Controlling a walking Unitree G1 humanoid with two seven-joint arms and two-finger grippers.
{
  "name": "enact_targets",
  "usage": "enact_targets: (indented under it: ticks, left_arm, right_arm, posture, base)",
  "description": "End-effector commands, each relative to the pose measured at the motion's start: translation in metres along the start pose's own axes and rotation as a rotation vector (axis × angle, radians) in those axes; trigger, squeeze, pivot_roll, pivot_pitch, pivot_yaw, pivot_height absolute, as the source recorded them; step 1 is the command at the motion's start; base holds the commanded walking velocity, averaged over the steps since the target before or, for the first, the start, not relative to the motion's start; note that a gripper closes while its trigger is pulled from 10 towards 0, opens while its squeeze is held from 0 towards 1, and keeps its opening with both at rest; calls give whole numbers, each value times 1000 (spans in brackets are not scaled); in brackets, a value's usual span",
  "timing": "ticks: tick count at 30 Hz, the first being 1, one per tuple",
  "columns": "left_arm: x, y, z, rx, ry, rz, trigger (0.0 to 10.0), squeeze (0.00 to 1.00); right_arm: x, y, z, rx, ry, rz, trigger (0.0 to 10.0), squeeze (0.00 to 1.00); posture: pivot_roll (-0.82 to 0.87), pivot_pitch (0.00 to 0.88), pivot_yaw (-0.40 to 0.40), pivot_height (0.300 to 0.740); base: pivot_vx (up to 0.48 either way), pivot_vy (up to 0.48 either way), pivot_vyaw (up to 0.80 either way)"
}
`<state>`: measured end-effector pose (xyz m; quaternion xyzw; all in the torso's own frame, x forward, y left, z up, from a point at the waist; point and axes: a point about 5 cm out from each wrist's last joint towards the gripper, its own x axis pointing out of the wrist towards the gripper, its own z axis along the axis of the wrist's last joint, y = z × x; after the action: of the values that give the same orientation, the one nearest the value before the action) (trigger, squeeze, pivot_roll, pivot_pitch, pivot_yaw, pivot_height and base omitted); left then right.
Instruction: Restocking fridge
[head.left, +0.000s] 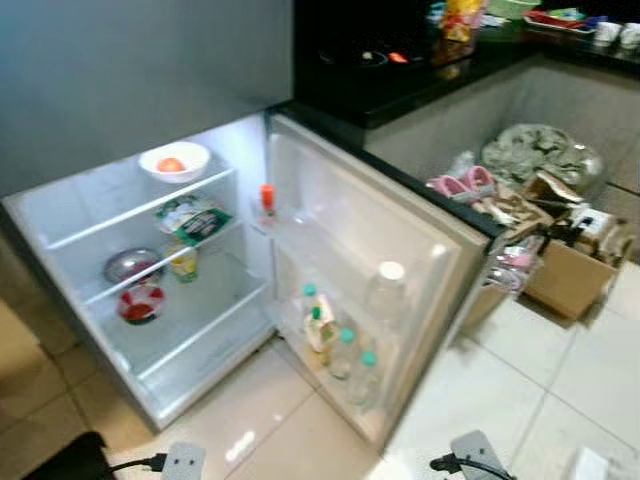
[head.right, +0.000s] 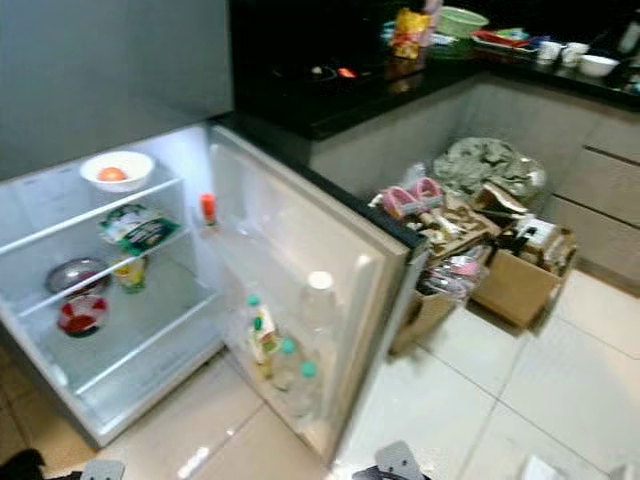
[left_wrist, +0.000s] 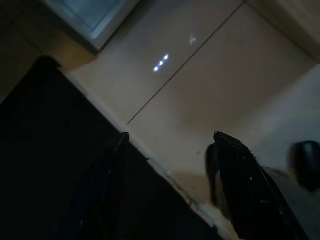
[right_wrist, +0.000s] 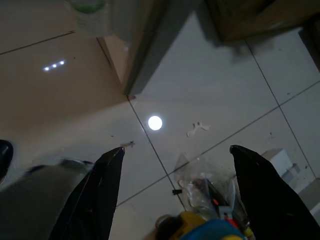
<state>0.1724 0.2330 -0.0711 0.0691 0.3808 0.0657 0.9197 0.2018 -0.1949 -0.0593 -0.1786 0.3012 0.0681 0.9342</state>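
Tiled kitchen floor, open fridge ahead, right tool spread above bagged items

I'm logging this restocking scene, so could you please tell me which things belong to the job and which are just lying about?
Job:
open white fridge
white bowl holding orange fruit
green-capped bottles in the door rack
clear bag of items on the floor

Lying about:
brown cardboard box of clutter
pink slippers
green basin on the black counter

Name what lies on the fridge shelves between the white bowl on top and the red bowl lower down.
In the left eye view, a green packet lies between the white bowl and the red bowl, with a steel bowl beside it.
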Motion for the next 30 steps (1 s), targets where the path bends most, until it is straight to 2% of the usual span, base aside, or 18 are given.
enact_targets:
  ticks: [1,6,10,13,15,16,17,18,19,20,23,24,29,30]
  left_arm:
    - [-3,1,-10,15,38,0,10000,0]
    - [-4,2,-11,7,45,9,10000,0]
    - [-4,2,-12,-5,48,11,10000,0]
    - [-4,3,-12,-15,45,10,10000,0]
    - [-5,4,-13,-17,47,10,10000,0]
    - [-5,4,-13,-17,47,10,10000,0]
    - [-5,4,-14,-17,50,10,10000,0]
    - [-5,5,-15,-16,54,10,10000,0]
    - [-5,5,-15,-16,54,10,10000,0]
    - [-6,6,-15,-16,58,10,10000,0]
    - [-6,6,-15,-17,60,10,10000,0]
    - [-6,5,-16,-17,61,10,10000,0]
    - [-6,5,-16,-19,62,9,10000,0]
    - [-6,5,-16,-19,62,9,10000,0]
  right_arm:
    - [-2,-2,-6,5,26,-5,10000,0]
    - [-2,-2,-5,5,22,-2,10000,0]
    - [-1,-1,-3,9,10,2,10000,0]
    - [2,-5,9,41,-56,-3,10000,0]
    - [6,-11,25,68,-127,-18,10000,0]
    - [6,-11,25,68,-127,-18,10000,0]
    - [9,-16,37,83,-177,-24,10000,0]
    - [13,-23,59,104,-262,-29,10000,0]
    - [13,-23,59,104,-262,-29,10000,0]
    - [17,-30,84,117,-353,-34,10000,0]
    - [19,-40,120,135,-475,-40,10000,0]
    - [18,-45,141,140,-544,-47,10000,0]
    - [15,-61,181,172,-669,-88,10000,0]
    - [15,-61,181,172,-669,-88,10000,0]
  posture:
    - [-137,120,-11,740]
    - [-137,122,-12,740]
    - [-137,122,-12,740]
    - [-137,128,-9,740]
    - [-138,130,-8,740]
    - [-138,130,-8,740]
    - [-140,131,-7,740]
    - [-141,132,-6,740]
    - [-141,132,-6,740]
    - [-140,133,-6,740]
    - [-140,133,-6,740]
    - [-140,133,-6,740]
    - [-133,133,-9,740]
    - [-133,133,-9,740]
  base:
    - [0,-469,0]
    - [0,-290,0]
    - [0,0,0]
    - [0,0,0]
    - [0,0,0]
    - [0,0,0]
    - [0,0,0]
    - [0,0,0]
    - [0,0,0]
    - [0,0,0]
    - [0,0,0]
    - [0,0,0]
    - [0,0,0]
    - [0,0,0]
